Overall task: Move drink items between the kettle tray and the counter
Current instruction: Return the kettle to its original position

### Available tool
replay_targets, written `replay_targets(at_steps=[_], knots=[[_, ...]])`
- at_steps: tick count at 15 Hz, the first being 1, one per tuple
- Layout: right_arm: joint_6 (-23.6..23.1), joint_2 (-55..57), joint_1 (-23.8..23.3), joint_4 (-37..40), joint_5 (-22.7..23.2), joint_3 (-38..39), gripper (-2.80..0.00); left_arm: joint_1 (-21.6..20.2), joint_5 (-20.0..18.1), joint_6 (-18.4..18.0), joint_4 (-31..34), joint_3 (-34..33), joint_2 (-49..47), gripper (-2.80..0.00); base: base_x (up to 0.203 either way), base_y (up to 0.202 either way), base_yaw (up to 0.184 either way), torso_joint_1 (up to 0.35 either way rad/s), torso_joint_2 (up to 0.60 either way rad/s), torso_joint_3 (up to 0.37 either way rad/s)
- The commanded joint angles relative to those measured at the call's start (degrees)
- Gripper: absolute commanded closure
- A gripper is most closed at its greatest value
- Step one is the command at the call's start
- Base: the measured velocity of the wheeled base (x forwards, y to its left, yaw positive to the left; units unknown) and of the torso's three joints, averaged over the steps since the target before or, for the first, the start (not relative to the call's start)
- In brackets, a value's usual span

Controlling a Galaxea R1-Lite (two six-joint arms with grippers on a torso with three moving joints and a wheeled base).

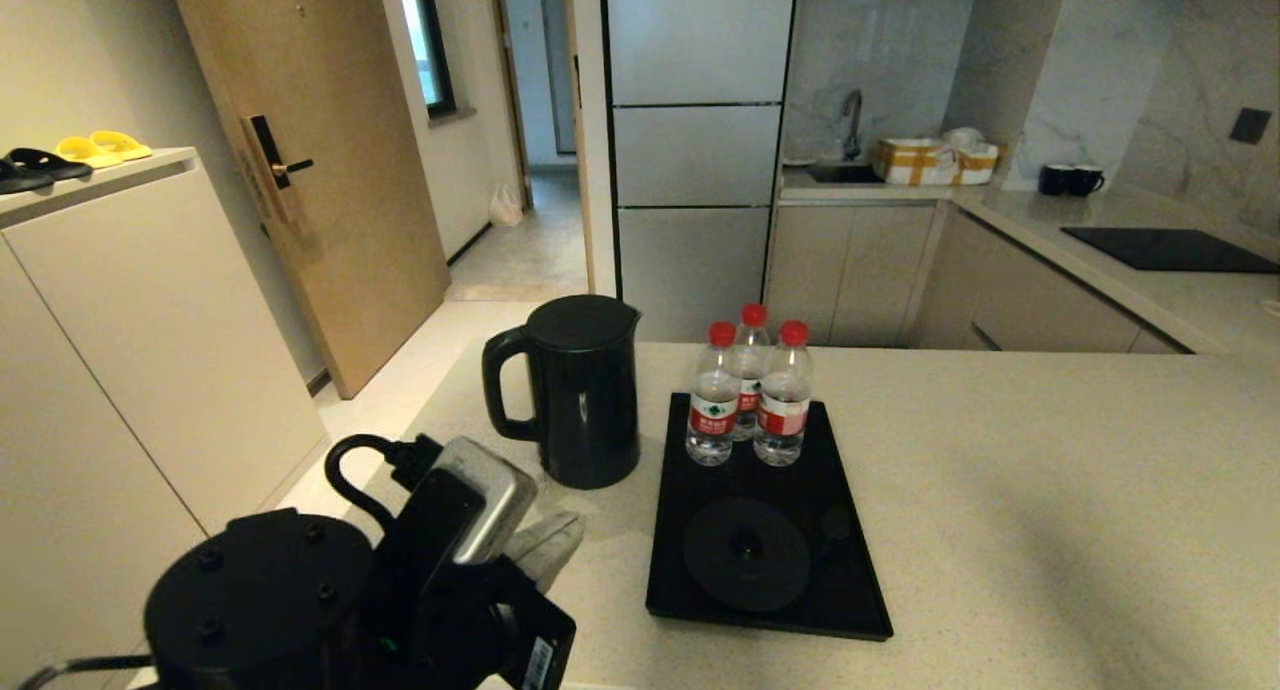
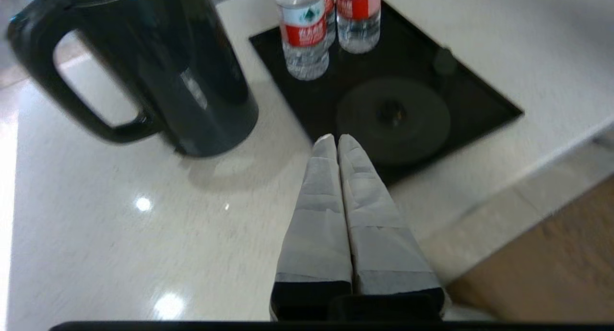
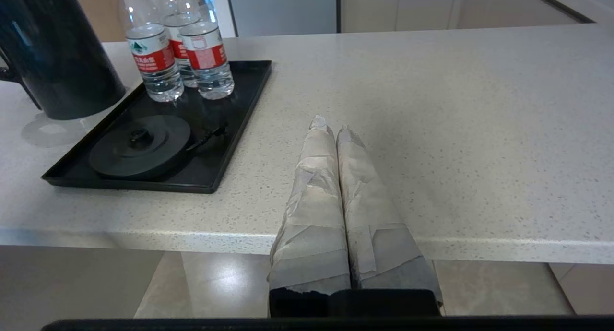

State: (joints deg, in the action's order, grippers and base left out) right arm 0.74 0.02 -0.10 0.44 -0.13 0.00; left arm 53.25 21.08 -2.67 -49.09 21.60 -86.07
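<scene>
The tall black kettle [image 1: 580, 390] [image 2: 168, 72] [image 3: 57, 53] stands upright on the beige counter [image 1: 1050, 510], just left of the black tray [image 1: 860, 590] [image 2: 479, 100] [image 3: 240, 110], handle turned left. The tray's round base disc [image 1: 745, 555] [image 2: 393, 120] [image 3: 139, 146] is bare. My left gripper [image 1: 555, 545] [image 2: 336, 139] is shut and empty, low over the counter near the tray's front left corner, in front of the kettle. My right gripper [image 3: 330, 124] is shut and empty, over the counter's front edge to the right of the tray; the head view does not show it.
Three red-capped water bottles [image 1: 750, 395] [image 2: 307, 29] [image 3: 177, 53] stand at the tray's far end. A cream cabinet [image 1: 120, 300] with sandals stands left. A sink, boxes, mugs and a black cooktop [image 1: 1165, 250] are on the far counter.
</scene>
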Motion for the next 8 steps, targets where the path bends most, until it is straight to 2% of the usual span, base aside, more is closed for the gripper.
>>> replay_targets(at_steps=[1, 3, 5, 6, 8], knots=[[0.0, 0.0, 0.0, 0.0, 0.0, 0.0, 0.00, -1.9, 0.0, 0.0, 3.9, -0.9, 6.7, 0.00, 0.000, 0.000, 0.000, 0.000, 0.00, 0.000], [0.0, 0.1, 0.0, 0.0, 0.0, 0.0, 0.00, -10.4, -0.9, -0.2, 7.7, -1.9, 12.4, 0.00, 0.000, 0.000, 0.000, 0.000, 0.00, 0.000], [0.0, 0.0, 0.0, 0.0, 0.0, 0.0, 0.00, -19.9, -1.3, -1.7, 16.2, -0.3, 20.9, 0.00, 0.000, 0.000, 0.000, 0.000, 0.00, 0.000], [0.0, 0.0, 0.0, 0.0, 0.0, 0.0, 0.00, -25.2, -1.3, -2.7, 24.1, 2.4, 26.1, 0.00, 0.000, 0.000, 0.000, 0.000, 0.00, 0.000], [0.0, 0.0, 0.0, 0.0, 0.0, 0.0, 0.00, -35.0, -1.5, -3.7, 44.0, 10.6, 36.3, 0.00, 0.000, 0.000, 0.000, 0.000, 0.00, 0.000]])
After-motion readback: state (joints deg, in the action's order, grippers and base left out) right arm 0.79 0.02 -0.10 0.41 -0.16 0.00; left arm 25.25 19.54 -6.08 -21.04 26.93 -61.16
